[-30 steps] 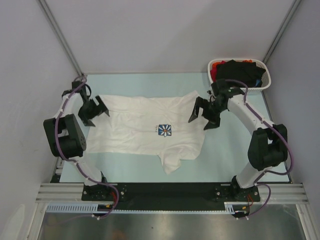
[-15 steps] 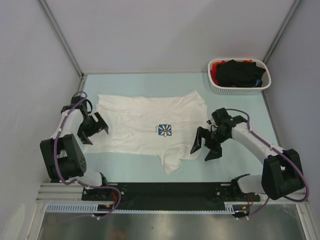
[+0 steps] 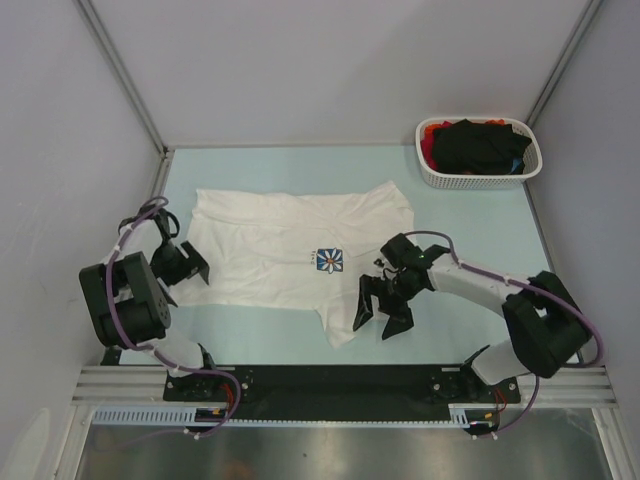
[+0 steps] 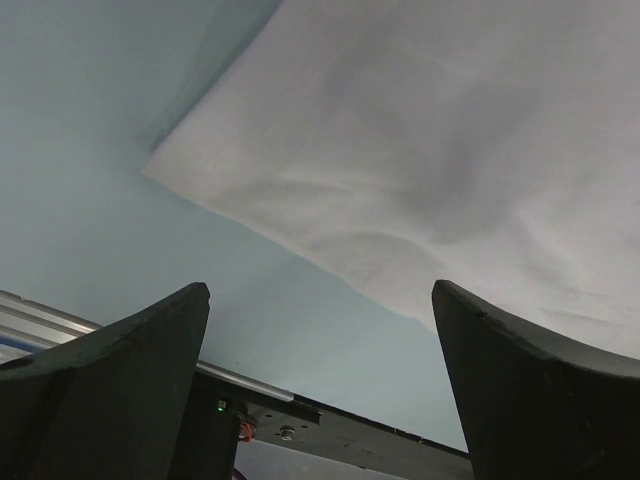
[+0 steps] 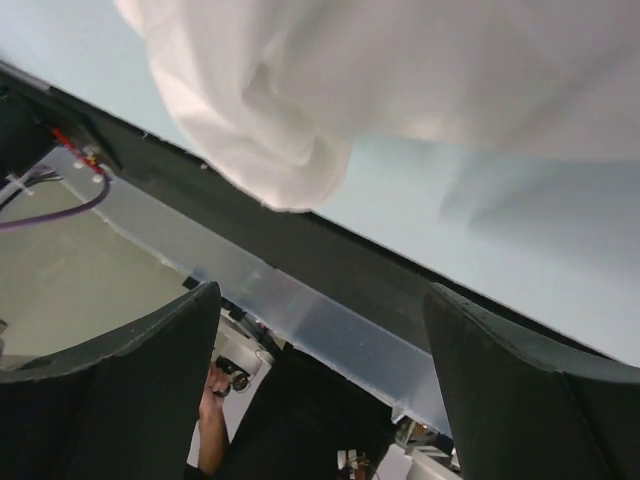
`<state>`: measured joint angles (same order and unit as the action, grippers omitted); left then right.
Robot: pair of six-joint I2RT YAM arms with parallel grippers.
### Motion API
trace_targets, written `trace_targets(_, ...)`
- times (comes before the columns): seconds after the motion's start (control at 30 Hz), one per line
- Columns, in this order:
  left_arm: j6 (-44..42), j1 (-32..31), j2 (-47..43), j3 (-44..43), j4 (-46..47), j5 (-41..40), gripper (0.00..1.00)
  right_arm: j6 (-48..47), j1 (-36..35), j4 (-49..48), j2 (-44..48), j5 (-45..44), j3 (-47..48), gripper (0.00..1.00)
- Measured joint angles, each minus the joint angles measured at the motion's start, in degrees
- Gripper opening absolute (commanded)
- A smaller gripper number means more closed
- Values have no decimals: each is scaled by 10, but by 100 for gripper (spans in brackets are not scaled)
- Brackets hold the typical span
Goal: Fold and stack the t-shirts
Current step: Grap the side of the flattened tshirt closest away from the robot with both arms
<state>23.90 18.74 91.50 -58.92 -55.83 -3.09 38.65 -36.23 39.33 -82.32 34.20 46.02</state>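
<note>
Right hand (image 3: 380,320): wide open, gripping nothing, low at the near flap of the white t-shirt (image 3: 270,250), arm reaching leftward. Left hand (image 3: 188,275): wide open at the shirt's left edge. Shirt flat on tabletop (image 3: 450,230). Daisy print (image 3: 329,260) lettering unreadable.

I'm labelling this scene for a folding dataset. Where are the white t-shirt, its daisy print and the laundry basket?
white t-shirt (image 3: 265,255): top view, on its plain chest, left of the print.
daisy print (image 3: 330,260): top view, on the blue square's centre.
white basket (image 3: 470,179): top view, on its near wall.
</note>
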Motion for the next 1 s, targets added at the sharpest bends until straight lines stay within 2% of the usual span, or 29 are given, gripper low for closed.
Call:
trace_targets(0.13, -5, 15, 19, -2, -1, -2, 100, -1, -30, -8, -73, -11, 30, 86)
trace_targets(0.3, -18, 25, 33, -12, 0, 1, 100, -12, -39, -7, -115, -23, 73, 86)
trace_targets(0.5, -34, 26, 26, -15, 2, 13, 100, -35, -39, 15, -137, -36, 127, 86)
trace_targets(0.8, -51, 26, -42, 2, 12, 31, 100, -57, -39, 59, -164, -50, 181, 87)
trace_targets(1.0, -60, 26, -45, 17, 26, 48, 100, -62, -39, 65, -158, -98, 188, 88)
